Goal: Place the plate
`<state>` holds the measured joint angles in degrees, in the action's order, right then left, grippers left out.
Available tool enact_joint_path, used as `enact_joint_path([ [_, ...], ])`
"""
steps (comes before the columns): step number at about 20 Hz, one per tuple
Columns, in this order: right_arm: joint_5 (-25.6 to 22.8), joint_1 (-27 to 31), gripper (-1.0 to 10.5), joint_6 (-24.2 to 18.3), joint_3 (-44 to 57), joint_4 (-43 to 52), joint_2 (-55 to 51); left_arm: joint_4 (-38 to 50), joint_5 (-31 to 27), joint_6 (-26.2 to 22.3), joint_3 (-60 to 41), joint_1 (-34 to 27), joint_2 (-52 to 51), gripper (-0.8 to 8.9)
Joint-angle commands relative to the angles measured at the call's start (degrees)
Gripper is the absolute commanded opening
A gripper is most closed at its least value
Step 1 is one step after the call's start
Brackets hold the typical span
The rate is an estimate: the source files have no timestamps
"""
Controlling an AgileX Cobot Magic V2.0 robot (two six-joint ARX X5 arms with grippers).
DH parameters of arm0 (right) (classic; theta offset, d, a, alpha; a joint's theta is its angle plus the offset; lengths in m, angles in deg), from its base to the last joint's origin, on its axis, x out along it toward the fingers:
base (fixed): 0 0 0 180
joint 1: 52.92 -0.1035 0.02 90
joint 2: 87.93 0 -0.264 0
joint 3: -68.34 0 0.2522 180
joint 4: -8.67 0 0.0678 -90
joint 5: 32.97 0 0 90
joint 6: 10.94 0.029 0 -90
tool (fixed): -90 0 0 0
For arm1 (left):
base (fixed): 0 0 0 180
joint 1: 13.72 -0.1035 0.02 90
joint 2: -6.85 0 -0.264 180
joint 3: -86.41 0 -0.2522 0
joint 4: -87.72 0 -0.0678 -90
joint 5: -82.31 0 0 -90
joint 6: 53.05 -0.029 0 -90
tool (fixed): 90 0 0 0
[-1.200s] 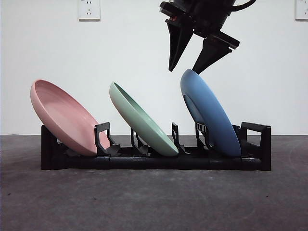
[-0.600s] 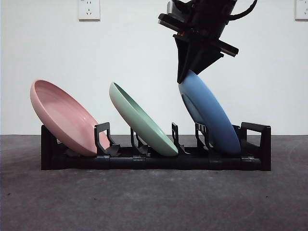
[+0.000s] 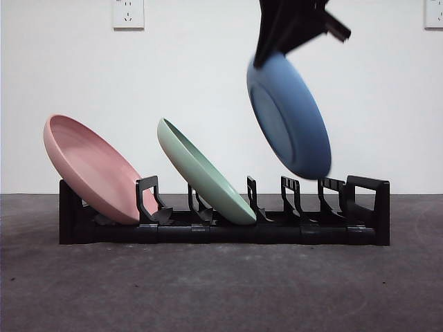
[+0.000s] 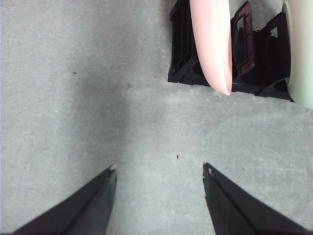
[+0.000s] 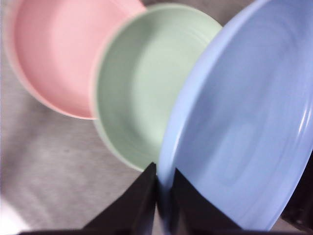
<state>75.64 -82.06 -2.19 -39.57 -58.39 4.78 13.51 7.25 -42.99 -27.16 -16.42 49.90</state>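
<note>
Blue plate [image 3: 288, 117] hangs tilted from the right claw [image 5: 164, 188], pinched by its upper rim, apparently clear above the rack's [image 3: 221, 225] right-end slots; left claw [image 4: 159, 171] waits wide.

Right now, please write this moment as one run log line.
right hand: shut on round blue plate | plate: clear above black rack | left hand: open, idle

A pink plate [image 3: 93, 169] leans in the left end of a black rack [image 3: 221, 225], and a green plate [image 3: 204, 173] leans in the middle of it. The rack sits on a dark gray table [image 3: 208, 290]. A white wall [image 3: 173, 69] has a plug socket [image 3: 128, 12] at the upper left and part of another at the upper right.
</note>
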Motion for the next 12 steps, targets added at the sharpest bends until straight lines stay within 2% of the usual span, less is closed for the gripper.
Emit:
enact_joint_path([
  [1,2.43,-0.37,0.2,-0.70,-1.60,0.57,-2.29,0.24,0.15,0.07,1.29,0.15,0.22,2.81],
  [4,6.01,-0.83,0.2,-2.32,-1.57,-0.94,-6.21,0.22,0.15,0.07,1.29,0.15,0.22,2.81],
  [6,5.99,-2.03,0.2,-6.86,-1.57,-5.14,-9.07,0.24,0.15,0.07,1.29,0.15,0.24,2.81],
  [8,3.54,-4.33,0.2,-10.95,-0.83,-9.01,-11.91,0.24,0.15,0.07,1.29,0.15,0.24,2.81],
  [9,1.46,-6.08,0.2,-11.47,1.05,-8.83,-14.16,0.24,0.15,0.07,1.29,0.15,0.24,2.81],
  [12,-3.54,-10.95,0.2,-12.07,13.51,0.11,-23.78,0.22,0.15,0.07,1.29,0.15,0.24,2.81],
])
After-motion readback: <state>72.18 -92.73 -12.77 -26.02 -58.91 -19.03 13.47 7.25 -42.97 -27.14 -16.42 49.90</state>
